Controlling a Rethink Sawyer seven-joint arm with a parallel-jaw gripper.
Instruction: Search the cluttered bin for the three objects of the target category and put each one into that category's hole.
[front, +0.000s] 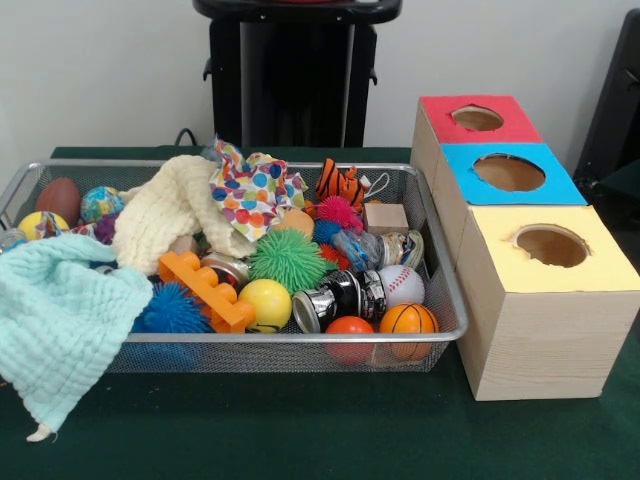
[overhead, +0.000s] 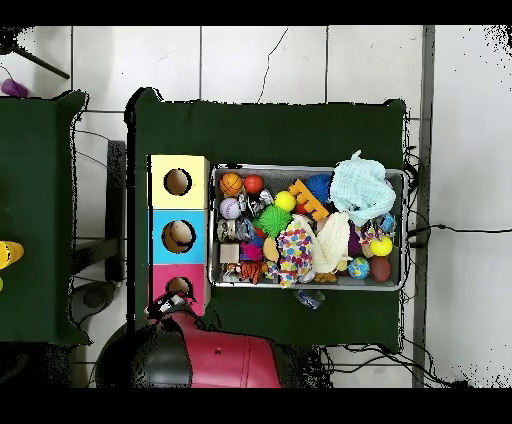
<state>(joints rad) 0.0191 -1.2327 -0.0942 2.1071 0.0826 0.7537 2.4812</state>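
Your table (front: 300, 440) is covered in dark green cloth. Directly on it sits the cluttered bin (front: 300, 352), and just beside that, three wooden boxes in a row: the yellow-topped box (front: 552, 300), the blue-topped box (front: 510, 175) and the red-topped box (front: 476, 120). The hand shows only from overhead, over the red-topped box's edge.

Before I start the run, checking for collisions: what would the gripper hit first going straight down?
Likely the red box, not the cluttered bin: overhead, the arm's dark end hangs over its edge. The front view shows no gripper, so depth is unclear.
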